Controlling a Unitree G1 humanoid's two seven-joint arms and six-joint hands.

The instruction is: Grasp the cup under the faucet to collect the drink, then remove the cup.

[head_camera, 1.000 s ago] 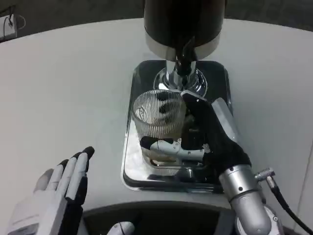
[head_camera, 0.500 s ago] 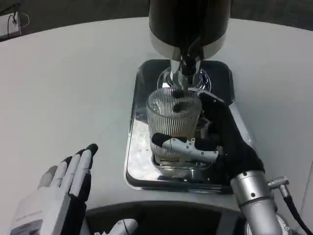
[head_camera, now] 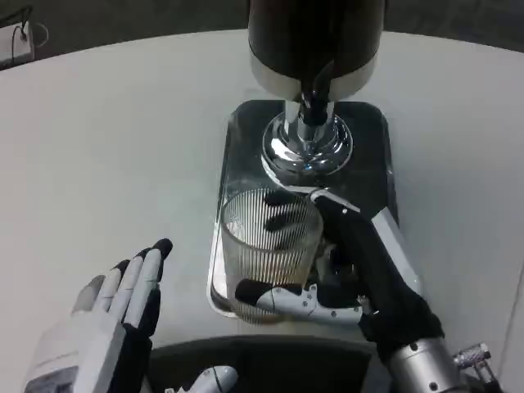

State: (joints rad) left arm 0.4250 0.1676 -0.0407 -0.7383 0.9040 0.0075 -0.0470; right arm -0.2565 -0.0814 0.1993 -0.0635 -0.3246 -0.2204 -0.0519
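Right robot hand (head_camera: 344, 270) grips ribbed clear cup (head_camera: 270, 246), fingers wrapped round its lower wall. Cup sits over near end of shiny metal tray (head_camera: 372, 155), near but not beneath faucet (head_camera: 313, 86). Left robot hand (head_camera: 110, 315) open, fingers straight, over white worktop (head_camera: 106, 147).

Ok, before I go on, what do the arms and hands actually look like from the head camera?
The right hand is mostly black over the back and palm, with white-shelled fingers ending in black tips. It sits on a round silver forearm, with a small metal connector beside the wrist. The left hand has a white back and white fingers with black tips and black sides.
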